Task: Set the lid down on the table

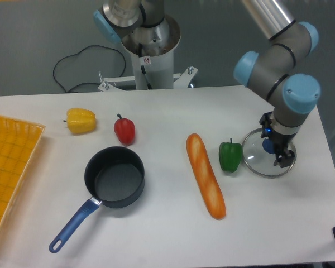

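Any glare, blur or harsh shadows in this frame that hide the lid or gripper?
Fixed camera: even, soft light with faint shadows; image sharp. The lid is transparent, its silver rim readable against the table. The gripper covers most of the blue knob, but its jaws are open.

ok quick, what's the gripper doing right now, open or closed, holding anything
Gripper: down over the blue knob of the lid, which lies on the table. The fingers are open, not clamped on the knob.
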Motion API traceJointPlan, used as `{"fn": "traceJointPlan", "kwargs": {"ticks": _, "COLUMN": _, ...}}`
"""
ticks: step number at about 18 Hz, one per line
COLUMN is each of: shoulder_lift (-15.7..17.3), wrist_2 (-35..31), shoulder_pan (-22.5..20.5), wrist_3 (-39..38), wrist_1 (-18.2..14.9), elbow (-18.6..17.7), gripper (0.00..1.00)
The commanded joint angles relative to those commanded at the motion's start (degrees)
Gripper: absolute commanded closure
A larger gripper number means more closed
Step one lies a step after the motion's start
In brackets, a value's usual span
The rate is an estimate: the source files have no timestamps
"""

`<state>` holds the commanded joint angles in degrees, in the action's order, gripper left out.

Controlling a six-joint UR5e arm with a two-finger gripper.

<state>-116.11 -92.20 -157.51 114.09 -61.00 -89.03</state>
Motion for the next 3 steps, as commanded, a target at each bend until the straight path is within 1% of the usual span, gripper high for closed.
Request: {"fn": "traceJointPlan", "kwargs": {"ticks": 3, "shoulder_lift": 3.33, "wrist_2": -0.26, "shoulder_pan": 1.59, "wrist_3": -0.18, "wrist_1": -0.70, "elbow": -0.87, "gripper": 0.00}}
